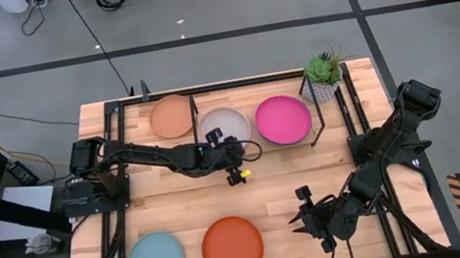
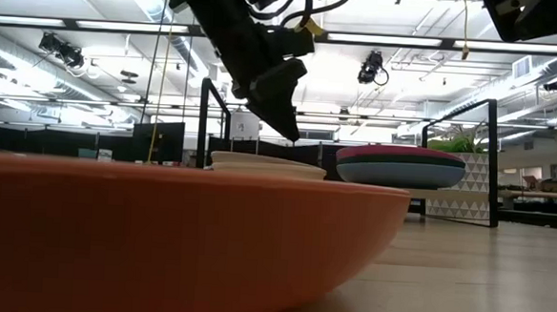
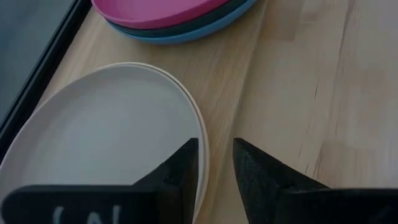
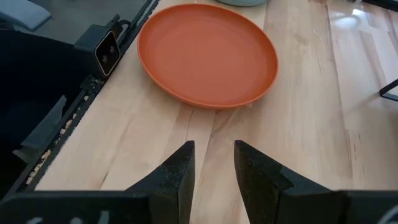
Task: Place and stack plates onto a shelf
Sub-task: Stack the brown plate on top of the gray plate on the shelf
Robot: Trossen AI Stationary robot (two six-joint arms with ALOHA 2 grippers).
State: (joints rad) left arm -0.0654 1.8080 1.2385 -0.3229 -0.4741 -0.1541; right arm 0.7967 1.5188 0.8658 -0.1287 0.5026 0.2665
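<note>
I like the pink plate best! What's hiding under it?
Under the magenta plate sit a dark teal plate and a bright blue plate; only their rims show. Anything beneath those is covered.

Both arms are dark, near-black, built from chunky jointed segments with black cables looping loose alongside the links. The left arm (image 1: 155, 155) carries a small bright yellow fitting (image 1: 239, 176) near its wrist, the only strong colour on it. The right arm (image 1: 389, 141) has a boxy black shoulder block at about two o'clock on the counter. Each gripper, left gripper (image 3: 214, 171) and right gripper (image 4: 214, 171), ends in two matte black, wedge-shaped fingers; faint pale lettering shows on the left one's housing.
</note>
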